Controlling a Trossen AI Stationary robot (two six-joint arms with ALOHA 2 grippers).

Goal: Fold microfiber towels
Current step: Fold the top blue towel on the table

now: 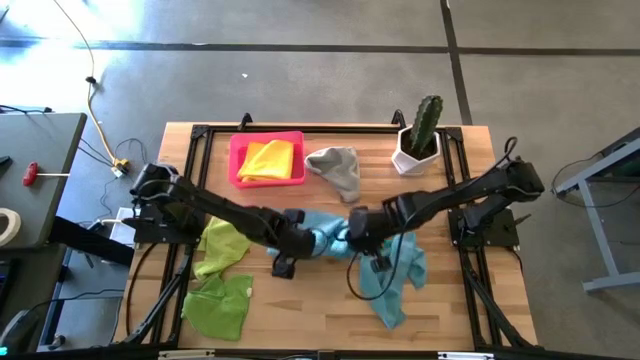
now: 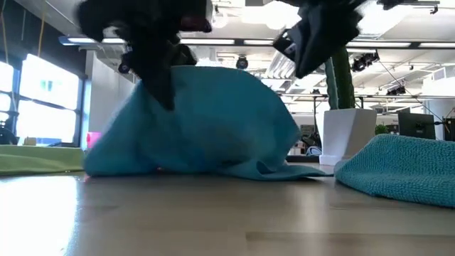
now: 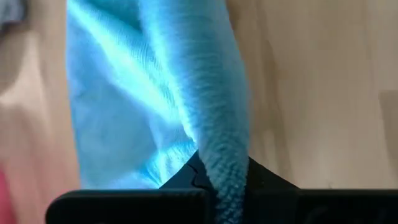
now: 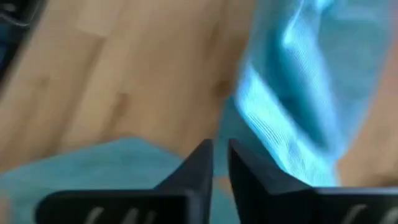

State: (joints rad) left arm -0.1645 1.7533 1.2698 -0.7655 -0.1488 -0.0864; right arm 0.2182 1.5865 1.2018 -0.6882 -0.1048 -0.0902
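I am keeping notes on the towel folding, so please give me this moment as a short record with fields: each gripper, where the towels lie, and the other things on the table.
left gripper: shut on light blue towel, table centre
right gripper: beside the same towel, fingers slightly apart, nothing between them
second light blue towel: front right of centre
yellow towel: in pink tray
grey towel: right of tray
lime towel, green towel: front left
potted cactus: back right

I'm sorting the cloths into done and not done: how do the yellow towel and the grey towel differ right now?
The yellow towel lies inside the pink tray, while the grey towel lies on the bare wooden table beside the tray. The yellow towel looks laid fairly flat, whereas the grey towel is crumpled into a loose heap. Both lie at the table's far side, and neither hand touches them.
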